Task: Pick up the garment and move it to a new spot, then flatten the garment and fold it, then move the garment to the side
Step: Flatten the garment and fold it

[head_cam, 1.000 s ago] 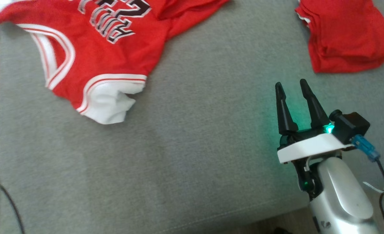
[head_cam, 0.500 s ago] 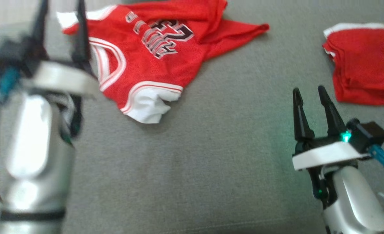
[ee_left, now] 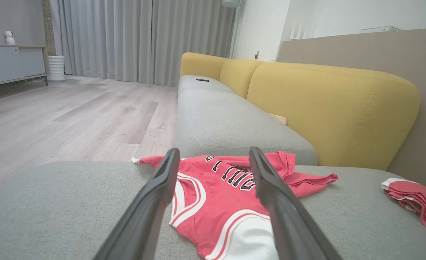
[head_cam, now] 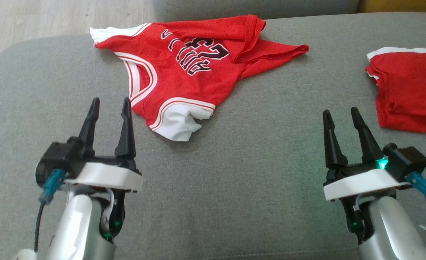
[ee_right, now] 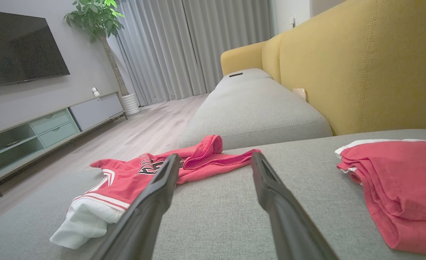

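At the far left of your right wrist view, the low cabinet [ee_right: 36, 133] against the wall has open shelves beside two closed drawers, and what sits on the shelf at the picture's edge is too small to name. Just right of the cabinet, a ribbed white pot [ee_right: 130, 104] holds a tall leafy plant [ee_right: 94, 18]. Coming across the head view from the left, your left gripper [head_cam: 111, 100] hovers over the grey sofa seat [head_cam: 256, 173] with its two dark fingers spread apart and nothing between them. Its right fingertip is just beside the edge of the red jersey [head_cam: 184, 83]. The jersey lies crumpled on the far-left part of the seat. Its long axis runs on a diagonal, from the bunched white end [head_cam: 178, 124] nearest you up toward the far right. The chest lettering reads upside down to you, and the neck end points mainly left and the hem points right, with the hem folded over on itself at the far right. Further right, your right gripper [head_cam: 340, 111] also stands over bare cushion, jaws wide and empty, well apart from the jersey. Beyond it, at the right edge, a second red garment [head_cam: 408, 90] lies folded in a flat stack.
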Available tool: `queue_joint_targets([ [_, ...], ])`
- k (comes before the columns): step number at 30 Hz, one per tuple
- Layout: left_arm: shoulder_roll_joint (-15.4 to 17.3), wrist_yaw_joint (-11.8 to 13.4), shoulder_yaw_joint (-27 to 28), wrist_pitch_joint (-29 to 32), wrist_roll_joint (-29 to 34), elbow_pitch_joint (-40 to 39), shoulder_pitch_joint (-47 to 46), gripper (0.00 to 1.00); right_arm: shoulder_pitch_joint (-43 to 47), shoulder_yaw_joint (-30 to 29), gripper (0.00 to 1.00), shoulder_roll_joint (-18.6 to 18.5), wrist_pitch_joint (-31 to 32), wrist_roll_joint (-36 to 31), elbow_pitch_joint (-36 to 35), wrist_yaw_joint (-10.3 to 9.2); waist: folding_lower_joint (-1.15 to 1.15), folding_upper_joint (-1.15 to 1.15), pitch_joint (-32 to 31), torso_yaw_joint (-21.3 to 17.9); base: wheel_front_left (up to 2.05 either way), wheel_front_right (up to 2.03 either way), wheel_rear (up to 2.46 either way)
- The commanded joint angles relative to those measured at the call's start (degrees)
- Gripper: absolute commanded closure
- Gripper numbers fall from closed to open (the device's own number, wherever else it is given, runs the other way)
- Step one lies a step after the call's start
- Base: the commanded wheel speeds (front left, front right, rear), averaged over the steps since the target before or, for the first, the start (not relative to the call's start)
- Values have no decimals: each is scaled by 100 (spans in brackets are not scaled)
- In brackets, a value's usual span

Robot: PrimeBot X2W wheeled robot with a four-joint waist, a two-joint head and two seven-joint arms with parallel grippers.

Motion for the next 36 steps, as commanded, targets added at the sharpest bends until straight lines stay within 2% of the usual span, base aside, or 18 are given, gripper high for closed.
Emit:
queue_joint_targets([
  [1,33,-26,192,-29,35,-227,-211,0,-74,128,0,6,22,-55,-209,-5,0,0,9,4,0,0,0],
  [7,-5,-181,-92,-29,143,96,-113,0,-78,121,0,-2,66,-84,-278,-5,0,0,68,7,0,0,0],
  [11,-9,-368,-505,-29,316,830,-171,0,-82,161,0,6,99,-88,-301,-5,0,0,148,-70,0,0,0],
  [16,-12,-464,-786,11,349,1775,-455,0,-116,172,0,19,120,-92,-293,-5,0,0,283,-236,0,0,0],
  [22,-15,-404,-883,41,65,2534,-860,0,-167,148,0,36,93,-86,-279,-5,0,0,477,-465,0,0,0],
  [28,-16,-306,-1064,-11,-442,2891,-1235,0,-222,167,0,52,36,-81,-223,-5,0,0,609,-607,0,0,0],
  [33,-16,-338,-1175,-24,-656,2941,-1386,0,-234,168,0,58,7,-83,-178,-5,0,0,609,-624,0,0,0],
  [34,-16,-347,-1183,-25,-690,2885,-1412,36,-237,163,0,60,0,-85,-163,-5,0,0,600,-617,0,0,0],
  [35,-16,-342,-1177,-26,-710,2814,-1423,100,-239,159,0,61,-6,-88,-147,-5,0,0,587,-606,0,0,0],
  [36,-16,-345,-1172,-27,-711,2730,-1419,100,-238,156,0,62,-11,-92,-132,-5,0,0,567,-588,0,0,0],
])
